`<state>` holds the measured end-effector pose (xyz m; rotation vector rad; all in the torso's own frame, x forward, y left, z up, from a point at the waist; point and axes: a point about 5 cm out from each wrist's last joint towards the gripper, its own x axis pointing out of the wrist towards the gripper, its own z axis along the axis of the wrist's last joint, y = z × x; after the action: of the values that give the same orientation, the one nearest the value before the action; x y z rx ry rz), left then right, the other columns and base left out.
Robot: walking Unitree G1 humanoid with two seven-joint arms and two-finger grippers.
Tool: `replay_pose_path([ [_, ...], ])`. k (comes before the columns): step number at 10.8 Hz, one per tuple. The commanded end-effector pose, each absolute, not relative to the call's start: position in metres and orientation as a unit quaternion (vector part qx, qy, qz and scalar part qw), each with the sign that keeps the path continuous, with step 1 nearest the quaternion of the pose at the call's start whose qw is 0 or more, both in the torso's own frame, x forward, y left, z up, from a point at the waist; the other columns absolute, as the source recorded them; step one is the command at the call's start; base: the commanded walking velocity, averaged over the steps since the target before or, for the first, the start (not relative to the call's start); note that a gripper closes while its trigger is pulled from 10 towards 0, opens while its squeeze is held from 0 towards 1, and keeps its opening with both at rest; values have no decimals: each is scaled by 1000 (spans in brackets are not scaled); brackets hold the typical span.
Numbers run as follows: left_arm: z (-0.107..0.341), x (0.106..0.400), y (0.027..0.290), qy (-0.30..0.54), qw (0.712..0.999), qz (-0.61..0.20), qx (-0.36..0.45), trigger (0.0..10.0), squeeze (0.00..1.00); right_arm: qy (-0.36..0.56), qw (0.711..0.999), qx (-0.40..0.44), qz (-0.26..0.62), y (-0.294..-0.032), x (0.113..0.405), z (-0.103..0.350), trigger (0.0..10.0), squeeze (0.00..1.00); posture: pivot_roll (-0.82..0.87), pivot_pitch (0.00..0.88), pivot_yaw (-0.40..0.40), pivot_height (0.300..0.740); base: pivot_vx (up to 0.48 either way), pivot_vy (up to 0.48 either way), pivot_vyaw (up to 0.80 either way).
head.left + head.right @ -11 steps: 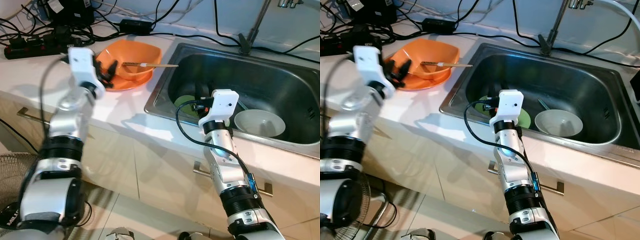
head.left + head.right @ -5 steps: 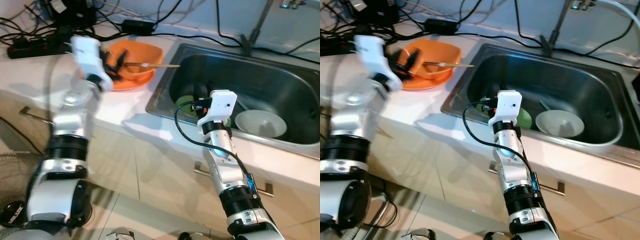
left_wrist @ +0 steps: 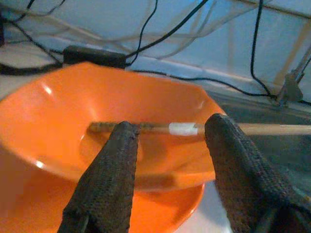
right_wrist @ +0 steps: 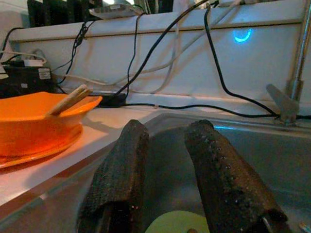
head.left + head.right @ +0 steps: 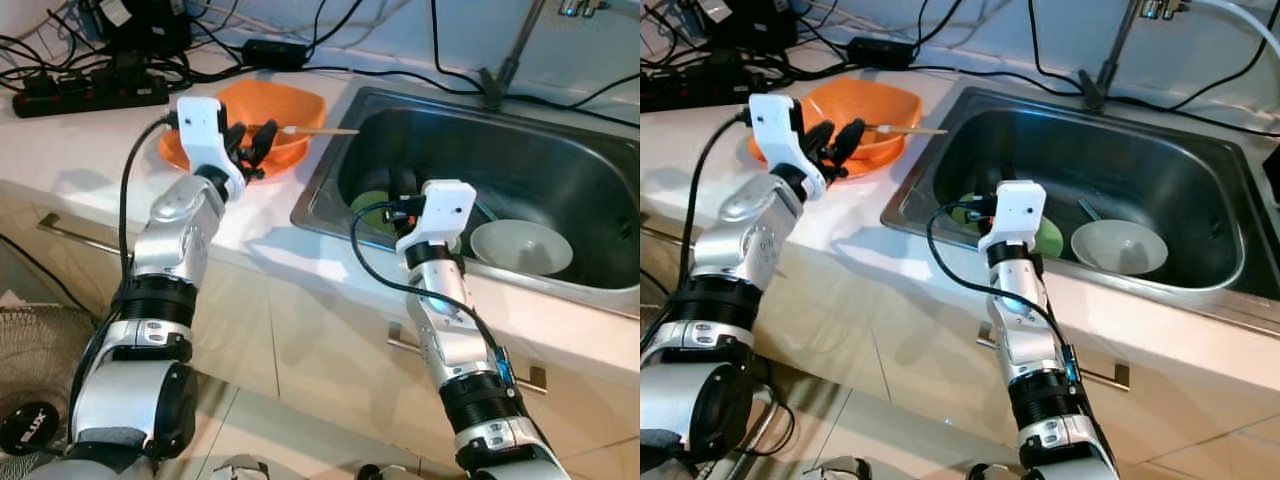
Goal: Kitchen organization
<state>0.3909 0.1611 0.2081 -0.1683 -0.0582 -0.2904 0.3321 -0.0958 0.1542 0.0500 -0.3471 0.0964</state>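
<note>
- The left gripper (image 5: 251, 145) is hovering at the near rim of the orange bowl (image 5: 290, 105), its two black fingers (image 3: 109, 184) spread apart and holding nothing.
- The orange bowl is sitting on an orange plate (image 5: 178, 150) on the white counter (image 5: 80, 140), at about 9 o'clock from the sink (image 5: 560, 150).
- A pair of wooden chopsticks (image 5: 315, 130) is lying across the bowl, the tips pointing toward 3 o'clock and reaching out over the sink edge.
- In the left wrist view the chopsticks are showing between and beyond the two fingers, not touching them.
- The right gripper (image 4: 170, 170) is hovering above the sink at its near left side, fingers parted and empty, above a green plate (image 5: 1048, 236).
- A white bowl (image 5: 520, 245) is resting in the sink at 3 o'clock from the green plate.
- Black cables (image 5: 90, 70) are lying along the back of the counter at 12 o'clock.
</note>
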Motion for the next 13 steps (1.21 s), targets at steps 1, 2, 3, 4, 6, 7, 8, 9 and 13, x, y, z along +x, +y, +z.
replay_pose_path([
  [1,209,392,165,-24,986,-136,-90,10000,0,-177,983,23,44,-97,334,157,10000,0,104,53,-18,740,0,0,0],
  [2,209,392,171,-23,988,-127,-88,10000,0,-176,983,22,42,-99,334,157,10000,0,106,56,-17,740,0,0,0],
  [3,209,391,179,-22,990,-114,-85,10000,0,-175,983,22,39,-100,334,156,10000,0,108,58,-17,740,0,0,0],
  [4,208,390,186,-20,991,-103,-83,10000,0,-175,983,23,39,-99,334,156,10000,0,108,59,-16,740,0,0,0],
  [6,208,389,198,-18,993,-86,-80,10000,0,-175,984,24,40,-99,334,156,10000,0,108,59,-15,740,0,0,0],
  [7,208,389,200,-17,993,-82,-81,10000,0,-175,984,23,39,-99,334,156,10000,0,108,59,-15,740,0,0,0],
  [8,210,389,202,-19,993,-84,-87,10000,0,-175,984,23,38,-100,334,156,10000,0,109,56,-16,740,0,0,0],
  [9,214,388,195,-32,990,-105,-84,10000,0,-175,984,22,38,-100,334,156,10000,0,109,55,-17,740,0,0,0],
  [13,229,380,164,-109,971,-168,129,10000,0,-177,983,23,40,-99,334,156,10000,0,104,45,-13,740,0,0,0],
])
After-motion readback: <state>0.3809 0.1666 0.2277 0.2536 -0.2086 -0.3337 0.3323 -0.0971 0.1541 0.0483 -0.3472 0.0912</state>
